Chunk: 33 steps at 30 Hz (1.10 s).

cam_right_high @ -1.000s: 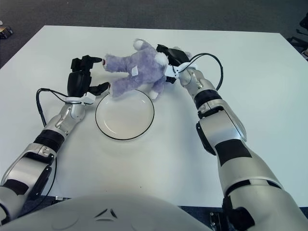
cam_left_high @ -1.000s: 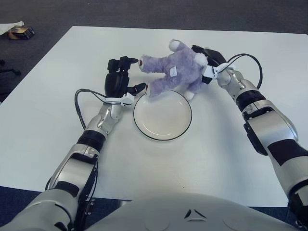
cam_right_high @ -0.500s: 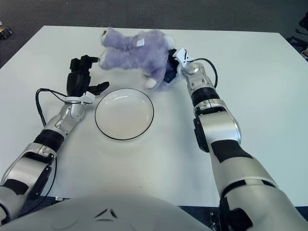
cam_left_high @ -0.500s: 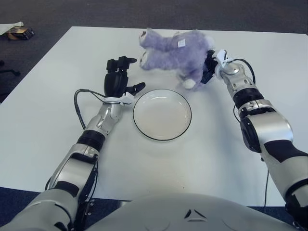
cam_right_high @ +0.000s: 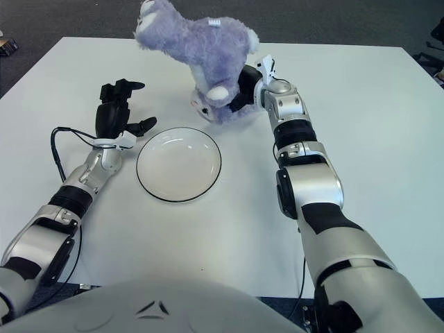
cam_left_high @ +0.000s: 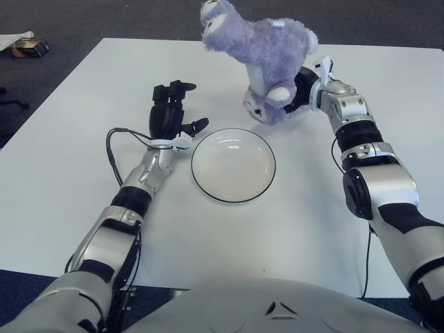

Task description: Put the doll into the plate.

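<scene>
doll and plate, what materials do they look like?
Doll: plush, lavender synthetic fur by the look of it; fuzzy pile, white paw pads and a sewn tag show. The right hand grips it.
Plate: glossy off-white with a thin dark rim line; likely glazed ceramic, though melamine would look the same.
Left hand shows left of the plate.

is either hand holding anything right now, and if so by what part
The right hand holds the purple doll by its head end, lifted beyond the plate. The left hand holds nothing.

We are seeing the purple plush doll point(cam_left_high: 260, 48) covering our right hand's point(cam_left_high: 302, 89) fingers, hiding their grip.
</scene>
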Motion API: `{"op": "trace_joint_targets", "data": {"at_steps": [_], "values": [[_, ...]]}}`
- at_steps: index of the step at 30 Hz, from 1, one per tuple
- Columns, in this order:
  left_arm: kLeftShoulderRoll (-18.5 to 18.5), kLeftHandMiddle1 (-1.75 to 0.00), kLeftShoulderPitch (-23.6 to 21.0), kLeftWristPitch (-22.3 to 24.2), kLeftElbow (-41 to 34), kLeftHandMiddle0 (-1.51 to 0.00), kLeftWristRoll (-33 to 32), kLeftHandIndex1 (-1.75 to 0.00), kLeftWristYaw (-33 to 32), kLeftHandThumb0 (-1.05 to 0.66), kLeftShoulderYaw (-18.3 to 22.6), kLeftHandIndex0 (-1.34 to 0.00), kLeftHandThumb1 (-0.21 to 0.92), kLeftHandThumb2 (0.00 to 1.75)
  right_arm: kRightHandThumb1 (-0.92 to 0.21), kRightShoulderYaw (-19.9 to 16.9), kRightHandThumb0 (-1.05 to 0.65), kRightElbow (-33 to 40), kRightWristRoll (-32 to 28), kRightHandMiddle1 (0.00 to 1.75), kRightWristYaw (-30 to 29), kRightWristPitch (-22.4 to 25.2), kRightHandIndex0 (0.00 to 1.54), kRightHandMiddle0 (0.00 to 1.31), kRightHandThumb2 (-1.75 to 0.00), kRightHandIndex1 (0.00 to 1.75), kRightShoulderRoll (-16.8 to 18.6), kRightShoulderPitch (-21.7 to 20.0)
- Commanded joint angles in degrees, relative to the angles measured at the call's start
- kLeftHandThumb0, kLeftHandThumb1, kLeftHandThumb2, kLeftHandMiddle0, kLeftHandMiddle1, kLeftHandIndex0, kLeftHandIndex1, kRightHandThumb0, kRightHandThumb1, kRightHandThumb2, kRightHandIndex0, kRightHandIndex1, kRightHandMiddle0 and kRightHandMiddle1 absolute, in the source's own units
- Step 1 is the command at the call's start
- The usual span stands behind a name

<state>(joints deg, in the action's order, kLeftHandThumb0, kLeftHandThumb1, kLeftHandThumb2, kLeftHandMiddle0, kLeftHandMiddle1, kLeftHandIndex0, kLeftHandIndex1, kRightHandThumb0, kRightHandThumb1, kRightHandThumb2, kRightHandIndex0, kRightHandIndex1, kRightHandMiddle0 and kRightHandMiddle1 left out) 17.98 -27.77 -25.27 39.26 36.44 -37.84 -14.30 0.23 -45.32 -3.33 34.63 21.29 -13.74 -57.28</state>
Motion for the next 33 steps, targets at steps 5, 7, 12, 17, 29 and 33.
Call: {"op": "trace_joint_targets", "data": {"at_steps": [5,7,12,17,29,33], "values": [[-0.57,-1.15,2.83,0.47,3.47,-0.02,-0.14,-1.22,-0.17,-0.53,-0.56,0.00,0.64,0.82,-0.19,-1.52,0.00,5.72,-2.98,1.75,-0.17,10.41,0.77,0.46,-1.44,1.63,0.00,1.13],[-0.57,-1.14,2.84,0.48,3.52,-0.02,-0.24,-1.22,-0.05,-0.52,-0.51,0.00,0.63,0.83,-0.21,-2.43,0.00,6.41,-4.21,1.75,-0.01,12.76,0.76,0.44,-1.42,1.64,0.13,1.05],[-0.52,-1.14,2.79,0.21,3.78,-0.01,-0.15,-1.23,-0.38,-0.49,-0.39,0.00,0.60,0.87,-0.23,-3.33,0.00,7.82,-6.12,1.75,0.25,16.04,0.75,0.42,-1.39,1.62,0.14,1.10],[-0.50,-1.14,2.66,0.05,4.11,0.00,-0.03,-1.24,-0.69,-0.48,-0.28,0.00,0.59,0.89,-0.26,-3.07,0.00,8.86,-6.73,1.75,0.83,17.97,0.74,0.40,-1.35,1.61,-0.25,0.97],[-0.24,-1.15,2.37,-0.83,5.25,0.00,-0.47,-1.26,-0.37,-0.50,0.08,0.00,0.60,0.87,-0.36,-5.85,0.00,9.88,-11.10,1.75,2.29,22.89,0.72,0.35,-1.20,1.49,-0.24,-0.01],[-0.15,-1.14,2.29,-0.93,5.61,0.00,-0.62,-1.25,-0.21,-0.48,0.13,0.00,0.58,0.87,-0.39,-6.83,0.00,9.66,-12.58,1.75,2.42,22.49,0.72,0.35,-1.13,1.42,0.16,-0.86]]}}
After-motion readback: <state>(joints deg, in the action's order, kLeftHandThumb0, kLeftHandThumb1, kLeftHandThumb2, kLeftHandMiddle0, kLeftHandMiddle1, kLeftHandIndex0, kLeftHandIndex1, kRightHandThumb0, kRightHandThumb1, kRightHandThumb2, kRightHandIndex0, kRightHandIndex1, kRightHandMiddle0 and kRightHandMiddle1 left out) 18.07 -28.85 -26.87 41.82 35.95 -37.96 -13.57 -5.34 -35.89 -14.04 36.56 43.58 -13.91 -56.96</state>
